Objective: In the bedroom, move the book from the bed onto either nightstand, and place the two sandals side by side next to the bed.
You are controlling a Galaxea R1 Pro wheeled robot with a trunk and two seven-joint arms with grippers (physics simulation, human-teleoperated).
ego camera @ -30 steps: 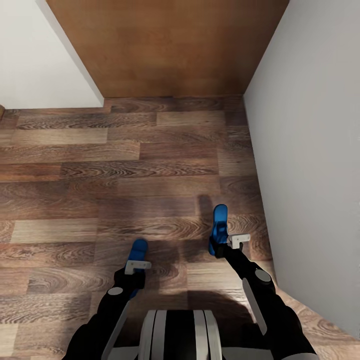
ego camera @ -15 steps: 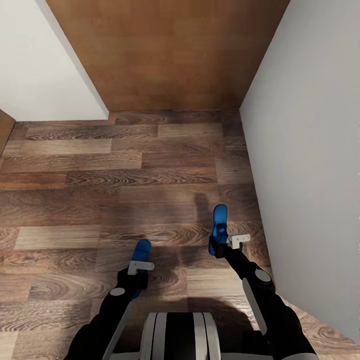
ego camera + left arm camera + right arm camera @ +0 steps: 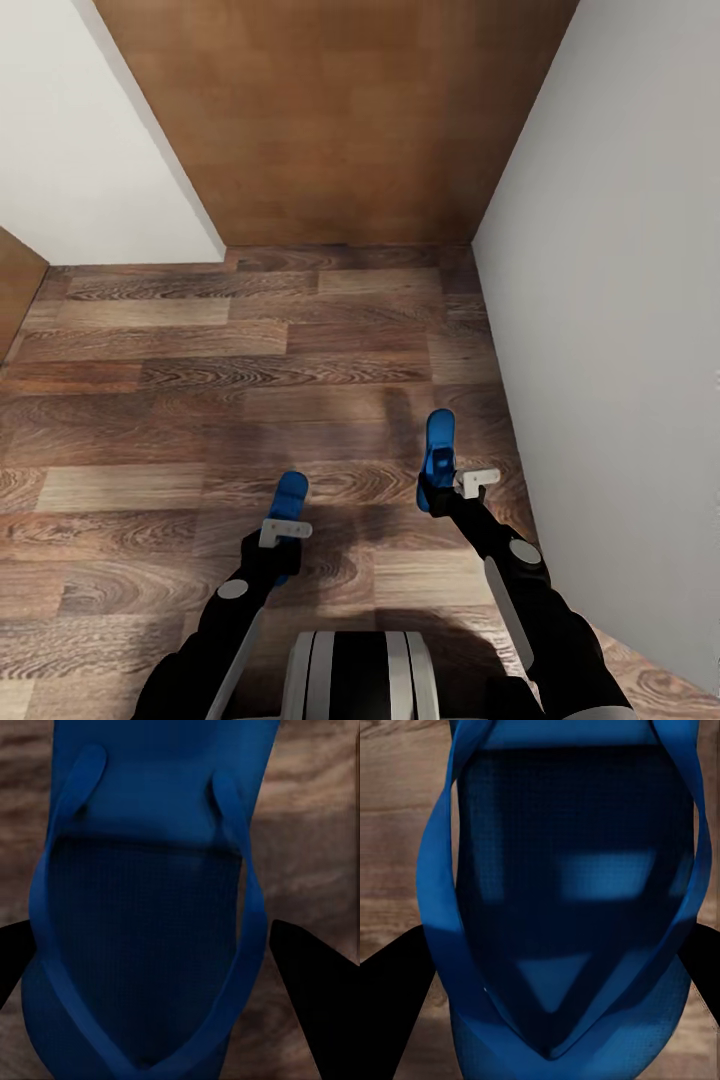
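Head view: floor (image 3: pixel 250 400) runs ahead to a wood panel (image 3: pixel 340 120) at the far end. Wall (image 3: pixel 620 330) along the right; another wall (image 3: pixel 80 160) at far left, meeting the panel. Left gripper (image 3: pixel 283 527) and right gripper (image 3: pixel 436 478) low in front, well apart, each with a sandal between its fingers: left sandal (image 3: pixel 150 907), right sandal (image 3: pixel 562 900), above the floor.

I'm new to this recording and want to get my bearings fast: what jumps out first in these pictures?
Two bright blue sandals stand out, one in each gripper above the brown wood-plank floor: the left sandal in the left gripper, the right sandal in the right gripper, held slightly further forward. Ahead, a large brown wooden panel stands between white walls, which close in on the robot's right.
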